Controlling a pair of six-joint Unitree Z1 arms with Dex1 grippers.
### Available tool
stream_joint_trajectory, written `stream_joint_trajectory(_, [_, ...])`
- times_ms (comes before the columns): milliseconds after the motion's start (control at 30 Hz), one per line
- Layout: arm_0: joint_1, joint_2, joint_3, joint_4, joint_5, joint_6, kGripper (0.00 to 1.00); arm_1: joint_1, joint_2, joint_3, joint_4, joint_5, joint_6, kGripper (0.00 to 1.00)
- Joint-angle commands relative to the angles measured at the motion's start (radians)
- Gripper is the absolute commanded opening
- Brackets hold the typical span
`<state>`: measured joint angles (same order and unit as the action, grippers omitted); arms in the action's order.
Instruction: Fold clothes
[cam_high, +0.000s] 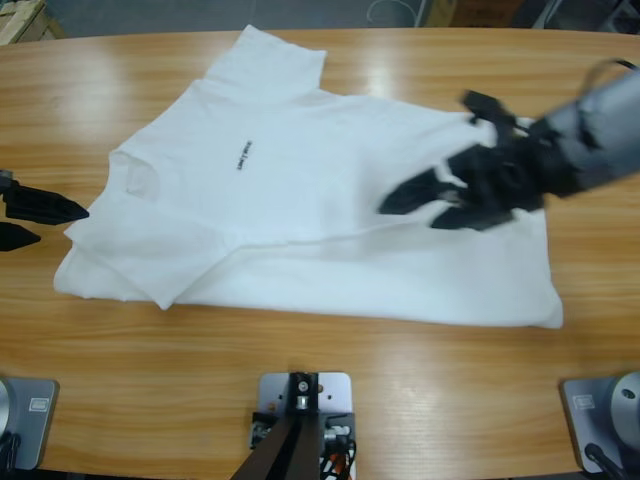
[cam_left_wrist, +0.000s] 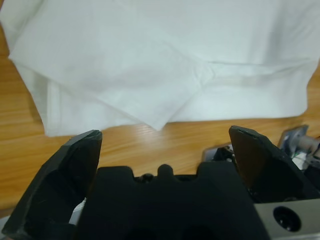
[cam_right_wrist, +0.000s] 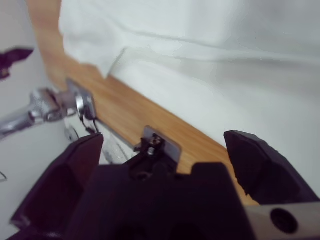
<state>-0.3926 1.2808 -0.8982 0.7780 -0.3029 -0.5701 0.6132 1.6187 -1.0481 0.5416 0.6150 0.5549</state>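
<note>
White T-shirt (cam_high: 300, 210) flat | right gripper (cam_high: 432, 202) above, gaping, empty | left gripper (cam_high: 35, 222) beside, gaping, empty

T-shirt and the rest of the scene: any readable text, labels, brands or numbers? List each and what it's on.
Nothing can be read in any view.
T-shirt: one small dark printed mark on the chest, running sideways in the high view; too small and blurred to make out.
Wrist views: no text on the shirt cloth, table or either gripper (left gripper, right gripper).
</note>
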Motion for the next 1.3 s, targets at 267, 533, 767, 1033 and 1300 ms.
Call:
stream_joint_trajectory(267, [-0.288,0.295,-0.173,-0.040,0.047,0.168,0.993,0.169,0.237,-0.260,0.308,-0.123,-0.211,1.000])
stream_joint_trajectory(533, [-0.406,0.427,-0.247,-0.039,0.087,0.182,0.991,-0.021,0.087,-0.183,0.382,-0.219,-0.216,1.000])
stream_joint_trajectory(767, [-0.462,0.535,-0.246,-0.040,0.064,0.154,0.987,-0.093,0.046,-0.129,0.382,-0.213,-0.238,1.000])
stream_joint_trajectory(1033, [-0.550,0.676,-0.410,-0.057,0.062,0.133,0.987,-0.135,-0.002,-0.068,0.382,-0.210,-0.267,1.000])
stream_joint_trajectory(1300, [-0.557,0.739,-0.441,-0.055,0.054,0.124,0.987,-0.183,-0.025,-0.045,0.386,-0.205,-0.297,1.000])
